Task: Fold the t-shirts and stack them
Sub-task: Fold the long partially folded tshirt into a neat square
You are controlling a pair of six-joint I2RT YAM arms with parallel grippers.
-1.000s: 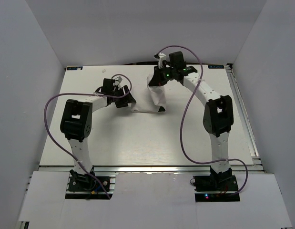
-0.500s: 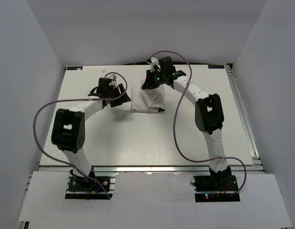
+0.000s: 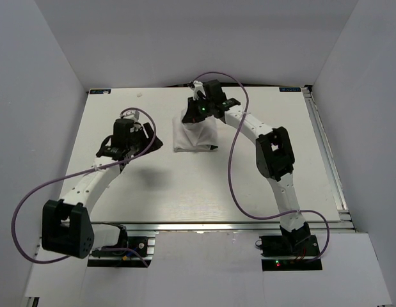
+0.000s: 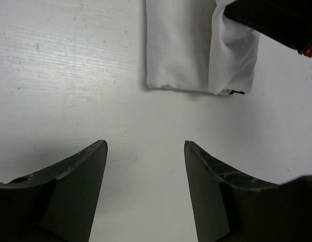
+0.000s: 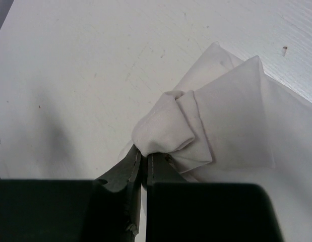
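White t-shirt (image 3: 196, 135) lies half folded, my right gripper (image 5: 143, 157) pinching its cloth, my left gripper (image 4: 145, 144) wide, nothing stacked.

This looks like a robot test cell in a lab: a bare white table (image 3: 185, 192) is closed in by plain grey walls (image 3: 38, 96) on three sides. A left arm (image 3: 89, 185) and a right arm (image 3: 274, 157) are bolted by the metal rails (image 3: 204, 225) along the table's near edge. Purple cables (image 3: 229, 166) loop loosely off both arms.

Soft cloth t-shirt (image 4: 178, 50), matt faintly grained table (image 4: 60, 75), dull dark left pincer (image 4: 145, 145)
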